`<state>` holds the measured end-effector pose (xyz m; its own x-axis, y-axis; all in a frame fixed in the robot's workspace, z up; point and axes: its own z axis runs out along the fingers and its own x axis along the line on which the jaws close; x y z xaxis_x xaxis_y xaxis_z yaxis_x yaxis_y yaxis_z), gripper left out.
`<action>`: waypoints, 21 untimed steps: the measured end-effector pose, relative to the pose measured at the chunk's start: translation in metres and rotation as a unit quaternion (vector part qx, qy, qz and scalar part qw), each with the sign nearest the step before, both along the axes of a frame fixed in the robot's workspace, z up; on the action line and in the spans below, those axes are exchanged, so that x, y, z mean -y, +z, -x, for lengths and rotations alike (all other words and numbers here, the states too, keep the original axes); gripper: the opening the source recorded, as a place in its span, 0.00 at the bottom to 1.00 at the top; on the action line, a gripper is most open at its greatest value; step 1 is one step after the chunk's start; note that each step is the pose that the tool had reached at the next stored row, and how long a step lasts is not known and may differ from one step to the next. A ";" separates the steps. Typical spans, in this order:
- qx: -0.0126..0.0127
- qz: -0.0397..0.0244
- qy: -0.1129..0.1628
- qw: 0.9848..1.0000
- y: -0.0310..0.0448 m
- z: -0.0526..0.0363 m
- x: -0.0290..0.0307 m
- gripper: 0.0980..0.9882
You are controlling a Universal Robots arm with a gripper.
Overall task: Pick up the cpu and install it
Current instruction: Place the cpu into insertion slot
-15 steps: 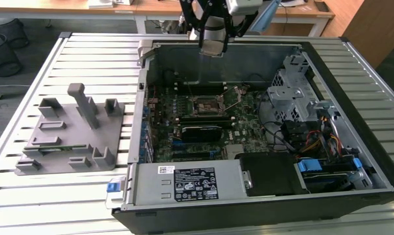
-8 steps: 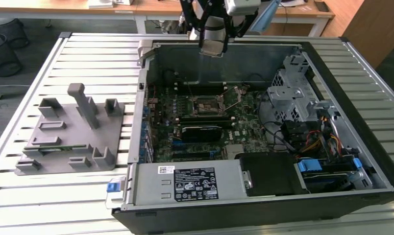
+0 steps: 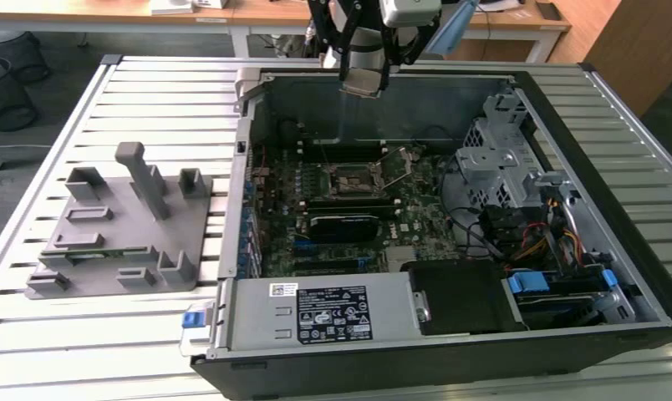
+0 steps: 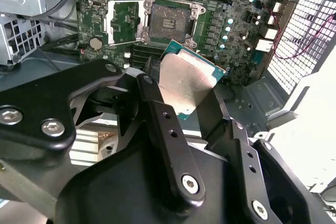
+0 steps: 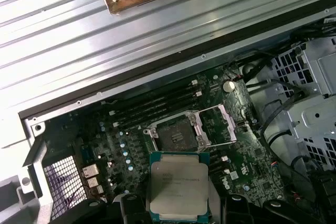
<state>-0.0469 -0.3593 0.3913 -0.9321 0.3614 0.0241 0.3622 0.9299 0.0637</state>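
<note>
Fingers: the gripper [image 4: 184, 85] has its black fingers [image 4: 157, 111] clamped on two opposite edges of the cpu, so the chip sits between them rather than off to a side.
Cpu: the cpu [image 5: 177, 184] is held in the air, clear of the board, with a green rim around its pale metal face. It has no real long axis, being square. In the exterior view it seems to hang tilted, not level with the board.
Key relation: the open socket [image 5: 178, 136] lies below the chip and just ahead of it in both wrist views, apart from it and not touching. By my judgement, the fit turns on squaring the chip's edges to the socket's edges.
Socket frame: the metal load frame [image 5: 223, 124] is swung open to one side, leaving the socket bare.
Arm pose: in the exterior view the wrist points downward over the far wall of the computer case [image 3: 425, 104], well above the motherboard [image 3: 420, 217].
Surroundings: the case lies open on a slatted metal table [image 3: 146, 100]. A grey fixture block [image 3: 124, 225] stands beside it on the exterior view's left, well apart from the gripper.
</note>
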 end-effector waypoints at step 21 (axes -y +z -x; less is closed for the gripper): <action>0.000 0.000 -0.053 0.999 -0.0003 0.0000 0.0000 0.48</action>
<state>-0.0469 -0.3593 0.3910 -0.8887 0.4578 0.0241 0.4583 0.8865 0.0637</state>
